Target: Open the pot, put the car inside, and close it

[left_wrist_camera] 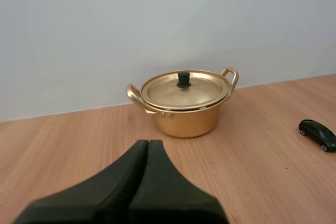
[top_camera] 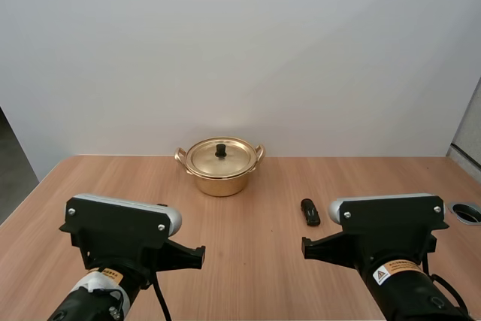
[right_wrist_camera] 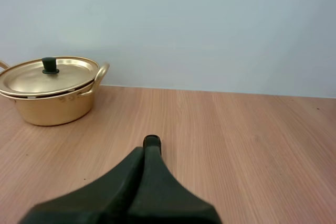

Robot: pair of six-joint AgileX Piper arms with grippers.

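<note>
1. While both arms sit at the near edge of the table, I find the left gripper with its jaws pressed together into one dark wedge, gripping nothing.
2. I find the right gripper likewise closed tip to tip, with nothing between its fingers.
3. I see the pot, gold-coloured with two side handles, standing upright at the far middle of the table, close to the white wall.
4. I note the lid seated flat on the pot, its black knob pointing straight up.
5. I place the car, small and dark, on the bare wood to the right of the pot and nearer to me, well apart from the pot.
6. From the right wrist view, I see the car just beyond the closed fingertips of the right gripper; I cannot tell whether they touch.
7. From the left wrist view, I see the pot straight ahead of the left gripper and the car off to the right, both clear of that gripper.
</note>
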